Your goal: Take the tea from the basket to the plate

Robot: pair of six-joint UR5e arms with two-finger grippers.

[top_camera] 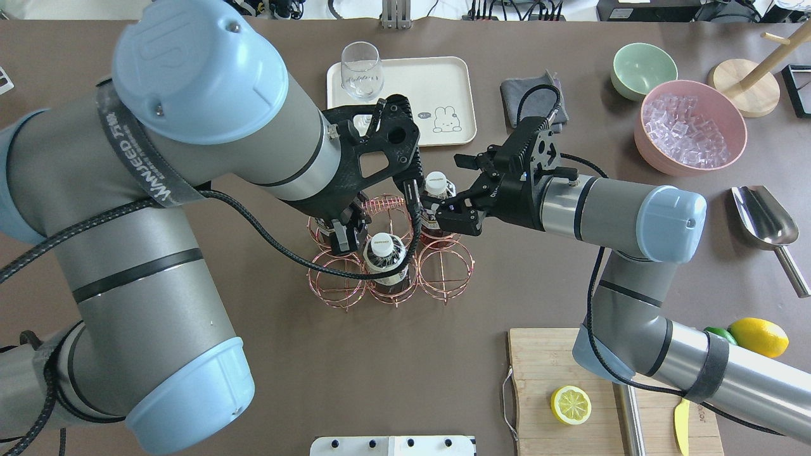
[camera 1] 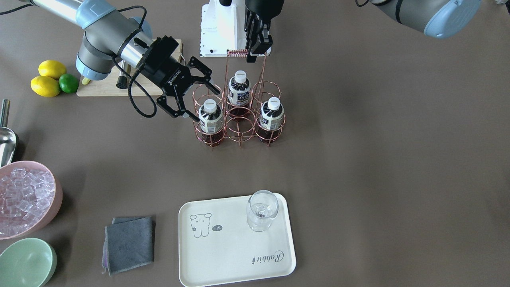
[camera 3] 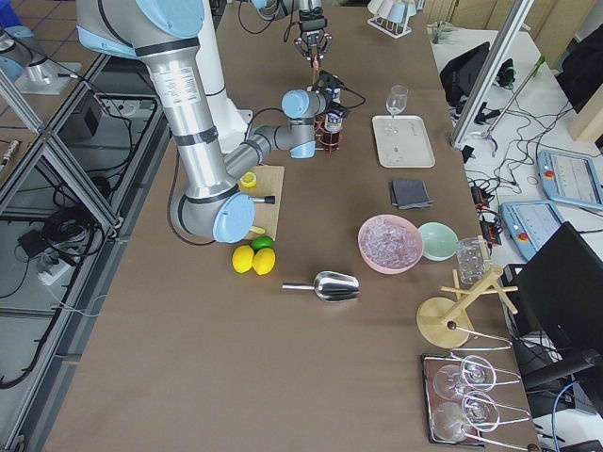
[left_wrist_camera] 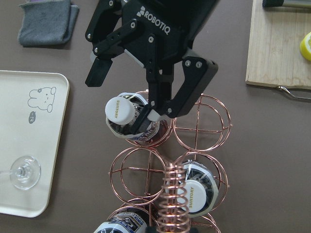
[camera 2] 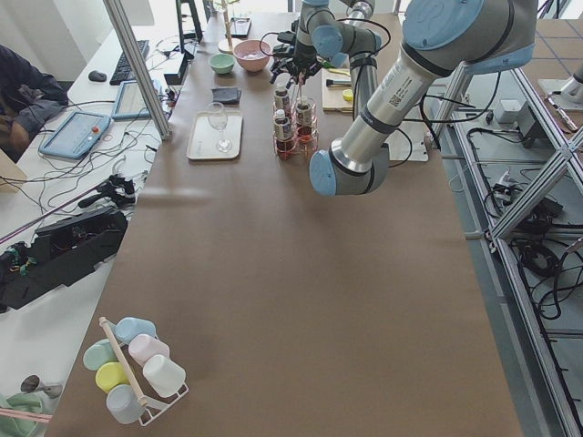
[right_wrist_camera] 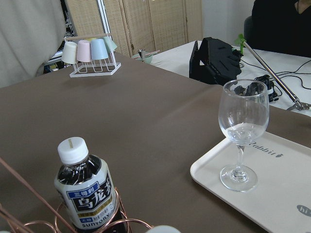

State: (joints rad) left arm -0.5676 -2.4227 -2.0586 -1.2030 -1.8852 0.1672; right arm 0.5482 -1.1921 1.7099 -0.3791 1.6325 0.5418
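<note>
The copper wire basket (camera 1: 240, 128) stands mid-table with three tea bottles (camera 1: 239, 89) (camera 1: 273, 114) in its rings. My right gripper (camera 1: 204, 103) is open, its fingers on either side of the third bottle (camera 1: 210, 116); the left wrist view shows it astride that bottle's white cap (left_wrist_camera: 120, 109). My left gripper (camera 1: 252, 56) is shut on the coiled top of the basket's handle (camera 1: 238, 52). The cream plate (camera 1: 223, 255) with the bear drawing lies at the table's operator side, apart from both grippers.
A clear glass (camera 1: 261, 211) stands on the plate's corner. A grey cloth (camera 1: 129, 243), a pink bowl of ice (camera 1: 24, 199) and a mint-green bowl (camera 1: 24, 263) lie beside the plate. A cutting board (top_camera: 570, 367), lemons (camera 1: 48, 77) and a metal scoop (top_camera: 763, 218) are on my right.
</note>
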